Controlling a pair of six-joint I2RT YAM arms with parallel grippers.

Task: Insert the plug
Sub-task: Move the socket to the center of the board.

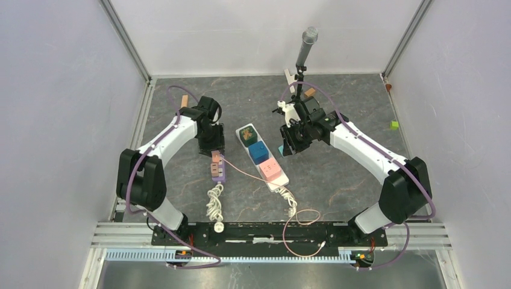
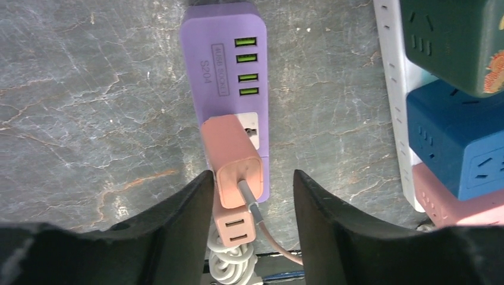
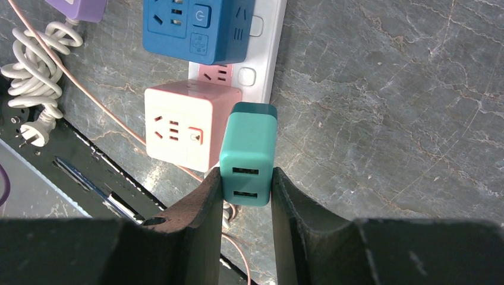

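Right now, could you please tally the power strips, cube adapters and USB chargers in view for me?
Power strips: 2 (white strip, purple strip)
Cube adapters: 3 (green cube, blue cube, pink cube, all on the white strip)
USB chargers: 2 (pink charger in the purple strip, teal charger in the right hand)
Total: 7

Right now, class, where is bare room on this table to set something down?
Bare tabletop lies at the far middle, between the arms, and near-right between the white power strip and the right arm. Crowded: the centre, around the purple USB strip, left gripper and right gripper.
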